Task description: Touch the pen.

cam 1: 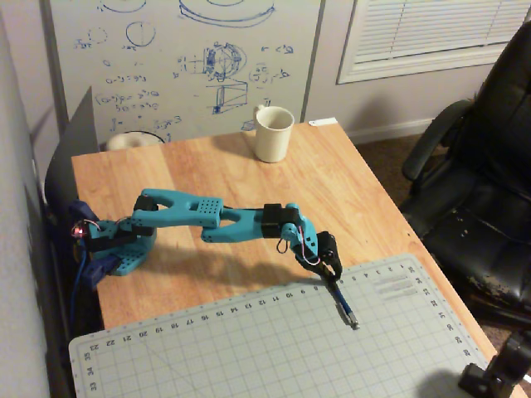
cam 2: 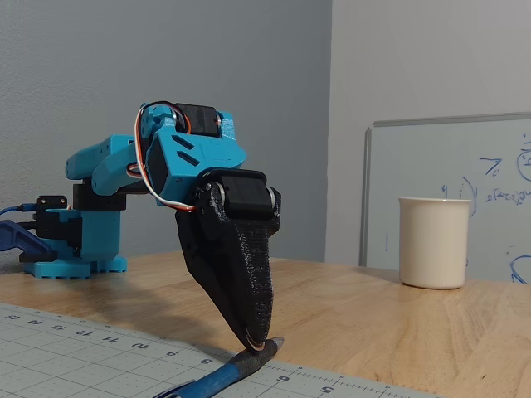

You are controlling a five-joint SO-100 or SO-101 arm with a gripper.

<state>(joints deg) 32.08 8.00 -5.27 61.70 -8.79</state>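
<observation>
A thin dark blue pen (cam 1: 343, 303) lies flat on the gridded mat, its near end directly beneath and touching the gripper (cam 2: 259, 344) tips, silvery tip pointing away.

A teal-blue robot arm (cam 1: 191, 217) with black motor blocks ends in a matte black gripper (cam 2: 259, 342). The pen (cam 1: 344, 305) is dark blue-black in the overhead view — brighter blue along its barrel in the fixed view (cam 2: 217, 380). The mat (cam 1: 249, 348) is pale grey-green, printed with a fine grid and numbered edges. The table (cam 1: 365, 199) is light honey wood with visible grain. The mug (cam 1: 273, 133) is plain cream. The whiteboard (cam 1: 182, 58) is white with blue sketches — the chair (cam 1: 481, 182) is glossy black.
</observation>
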